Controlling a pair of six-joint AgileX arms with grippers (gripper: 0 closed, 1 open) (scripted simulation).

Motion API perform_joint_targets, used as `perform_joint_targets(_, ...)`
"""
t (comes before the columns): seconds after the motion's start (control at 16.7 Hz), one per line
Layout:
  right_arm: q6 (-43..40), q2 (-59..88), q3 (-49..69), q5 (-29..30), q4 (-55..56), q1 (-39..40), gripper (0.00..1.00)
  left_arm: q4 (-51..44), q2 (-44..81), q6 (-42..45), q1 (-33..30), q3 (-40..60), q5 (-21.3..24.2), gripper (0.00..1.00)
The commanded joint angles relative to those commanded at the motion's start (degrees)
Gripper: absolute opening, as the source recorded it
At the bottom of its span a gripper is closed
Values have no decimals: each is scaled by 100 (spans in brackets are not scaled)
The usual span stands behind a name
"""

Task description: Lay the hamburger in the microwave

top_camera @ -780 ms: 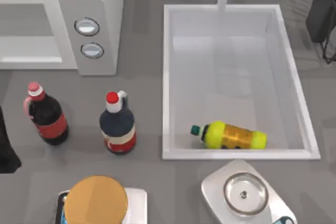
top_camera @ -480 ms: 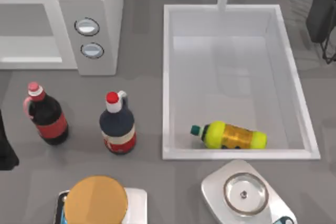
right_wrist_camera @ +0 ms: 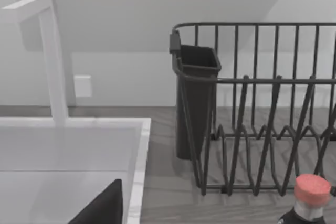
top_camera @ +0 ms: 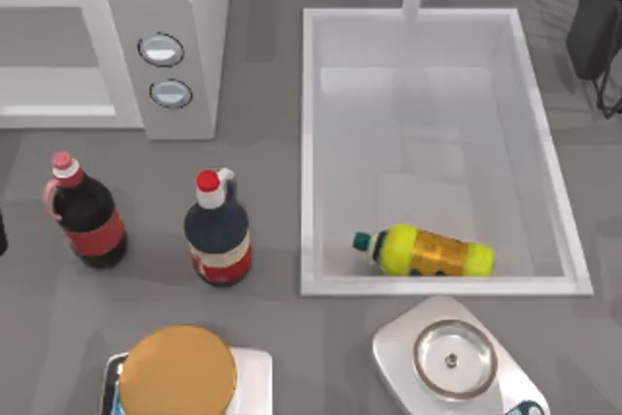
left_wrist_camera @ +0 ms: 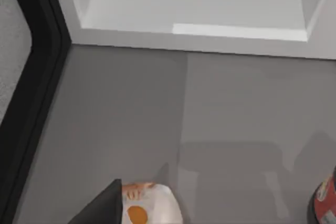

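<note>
A round tan disc sits on a white object at the table's front edge, left of centre. The microwave [top_camera: 165, 7] stands at the back left, with two silver dials and its wide cavity [left_wrist_camera: 194, 6] open. A dark sliver of my left arm [top_camera: 1, 236] shows at the left edge, left of the red-labelled bottle and the arm holds the hamburger. In the left wrist view one dark finger [left_wrist_camera: 102, 211] sits against the white and orange hamburger in front of the cavity. In the right wrist view one dark finger [right_wrist_camera: 105, 207] shows near the sink rim.
Two dark bottles [top_camera: 86, 213] [top_camera: 218, 232] stand between the round tan disc and the microwave. The white sink [top_camera: 309, 143] holds a lying yellow bottle [top_camera: 432, 251]. A grey scale with a silver dish [top_camera: 450, 359] is at the front right. A dark dish rack [right_wrist_camera: 252, 108] stands at the back right.
The dark part of my left arm at the top view's left edge has drawn back, leaving only a sliver. Nothing on the table has moved.
</note>
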Motion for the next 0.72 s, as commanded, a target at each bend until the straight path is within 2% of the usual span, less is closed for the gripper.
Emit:
perform_joint_targets(0.36, 0, 0, 0, 0, 0, 0, 100, -1783, 3696, 109, 424, 2274, 1, 100)
perform_joint_targets(0.72, 0, 0, 0, 0, 0, 0, 100, -3085, 6112, 192, 736, 3950, -2, 100)
